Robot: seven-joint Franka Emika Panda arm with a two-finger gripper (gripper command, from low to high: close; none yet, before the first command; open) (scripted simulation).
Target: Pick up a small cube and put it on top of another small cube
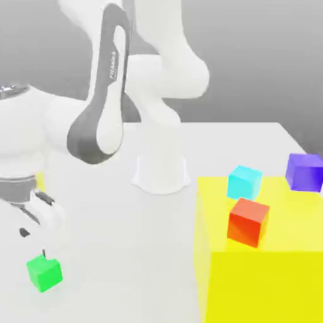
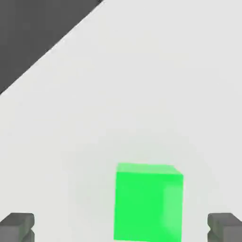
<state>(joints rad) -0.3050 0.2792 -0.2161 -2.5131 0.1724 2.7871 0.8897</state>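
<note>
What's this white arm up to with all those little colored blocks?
The arm's gripper hangs open just above a small green cube on the white table, with a finger on either side of the cube, not yet touching it. It looks set to pick it up. A red cube and a cyan cube sit on a big yellow block, with a purple cube beside them.

Small cube (image 1: 44, 274) bright green; red cube (image 1: 248, 221), cyan cube (image 1: 244, 182), purple cube (image 1: 305, 171); yellow block (image 1: 265, 265); white table (image 1: 126, 252)
</note>
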